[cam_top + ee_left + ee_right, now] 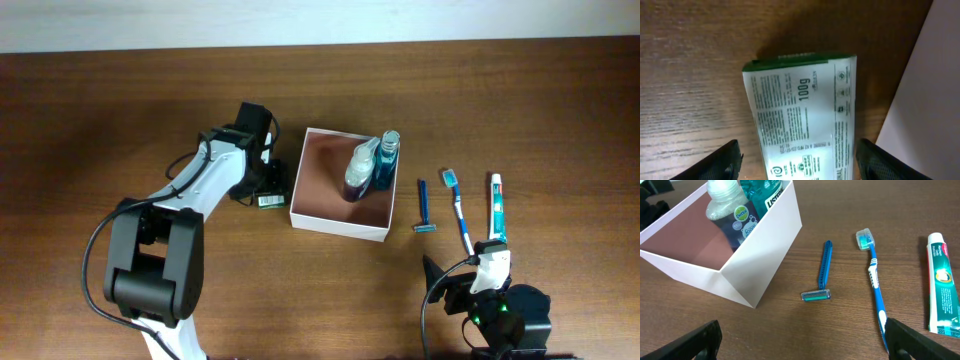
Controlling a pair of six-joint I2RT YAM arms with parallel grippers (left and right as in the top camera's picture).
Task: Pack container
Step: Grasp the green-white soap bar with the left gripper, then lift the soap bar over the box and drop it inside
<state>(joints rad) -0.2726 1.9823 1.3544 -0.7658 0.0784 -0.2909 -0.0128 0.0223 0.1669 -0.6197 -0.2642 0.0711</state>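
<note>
The brown wooden table (100, 120) has the container (340, 227) sitting near its middle, two bottles (360, 170) leaning against its right side, and just off its left wall lies a green-and-white packet (800, 100) with the left gripper (799, 155) above it, fingers spread wide to either side and holding nothing. I'd say it should drop squarely, close across the packet's narrow width, then lift above the white wall close alongside before swinging over the box's bare floor. The right gripper (802, 340) sits wide open and empty near the razor (822, 275), toothbrush (874, 275) and toothpaste (942, 290), all well clear of that path
</note>
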